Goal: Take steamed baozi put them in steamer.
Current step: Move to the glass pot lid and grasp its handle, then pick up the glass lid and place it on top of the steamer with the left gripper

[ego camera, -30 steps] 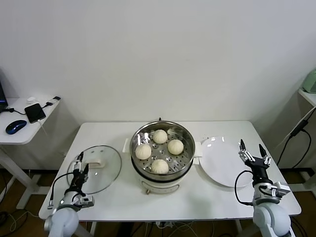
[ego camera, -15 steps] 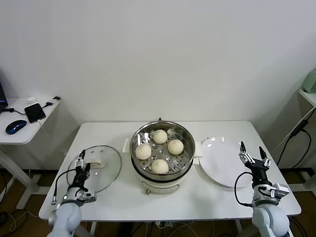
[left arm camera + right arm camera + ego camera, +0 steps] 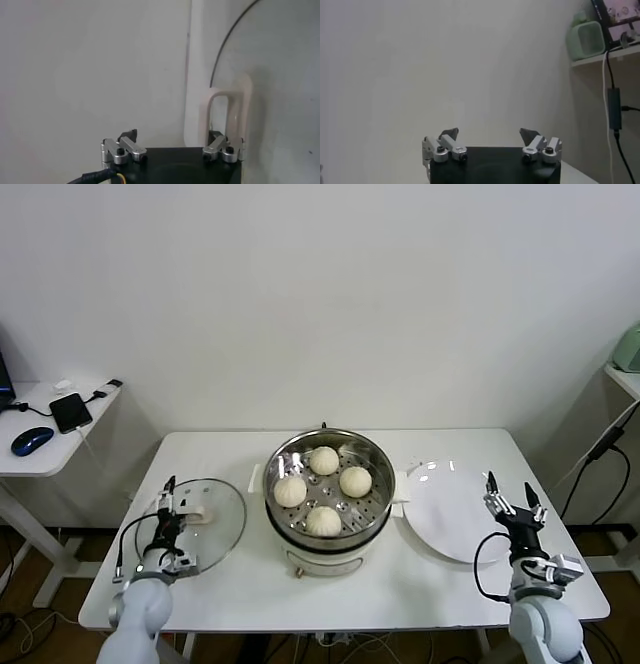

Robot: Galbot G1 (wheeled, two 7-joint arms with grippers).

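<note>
The steamer (image 3: 300,541), a shiny steel pot on a white base, stands mid-table. Four cream-white baozi lie on its perforated tray: one at the back (image 3: 324,460), one at the left (image 3: 290,491), one at the right (image 3: 355,481) and one at the front (image 3: 323,521). My left gripper (image 3: 168,502) is open and empty at the left edge of the glass lid (image 3: 218,529). In the left wrist view (image 3: 172,135) the lid's white handle (image 3: 227,115) sits just past one finger. My right gripper (image 3: 510,502) is open and empty by the right edge of the white plate (image 3: 450,509). It also shows in the right wrist view (image 3: 489,133).
A side desk at the far left holds a phone (image 3: 71,411) and a blue mouse (image 3: 32,440). A green appliance (image 3: 628,349) sits on a shelf at the far right, with cables hanging below it. The white wall is close behind the table.
My left gripper has moved slightly forward at the left edge of the glass lid. My right gripper has stayed nearly still.
</note>
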